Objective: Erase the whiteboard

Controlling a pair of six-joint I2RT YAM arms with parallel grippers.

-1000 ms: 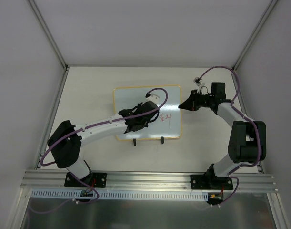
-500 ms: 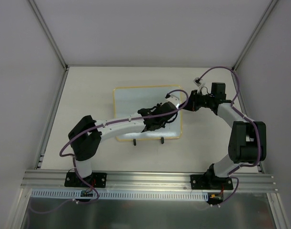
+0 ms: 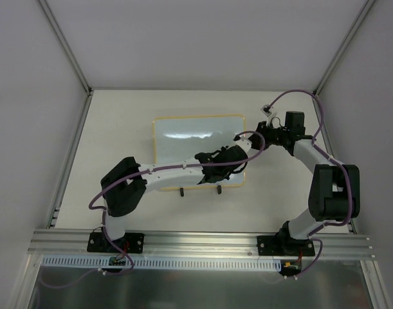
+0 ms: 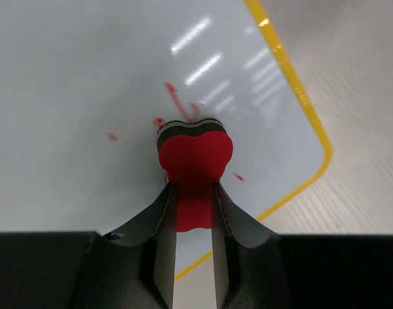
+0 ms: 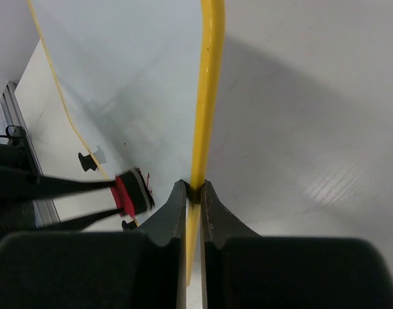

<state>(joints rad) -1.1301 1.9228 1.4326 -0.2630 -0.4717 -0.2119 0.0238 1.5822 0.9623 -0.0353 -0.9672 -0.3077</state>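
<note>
The whiteboard (image 3: 183,138), white with a thin yellow frame, is held up off the table at its right edge. My left gripper (image 3: 229,168) is over its lower right part. In the left wrist view this gripper (image 4: 194,193) is shut on a small red block (image 4: 195,158) with a dark felt face, which is pressed on the board (image 4: 67,96). Faint red marks (image 4: 175,98) show just beyond the block. My right gripper (image 3: 249,137) is shut on the board's right edge. In the right wrist view its tips (image 5: 195,193) pinch the yellow frame (image 5: 209,96), and the block (image 5: 128,193) shows to the left.
Two small black feet (image 3: 181,192) (image 3: 219,190) stick out from the board's near edge. Grey walls with metal posts close in the pale table (image 3: 119,122) on three sides. An aluminium rail (image 3: 196,243) carries the arm bases.
My left gripper has swept the red block rightward across the board, over where the red handwriting was. My right gripper has stayed shut on the board's right edge.
</note>
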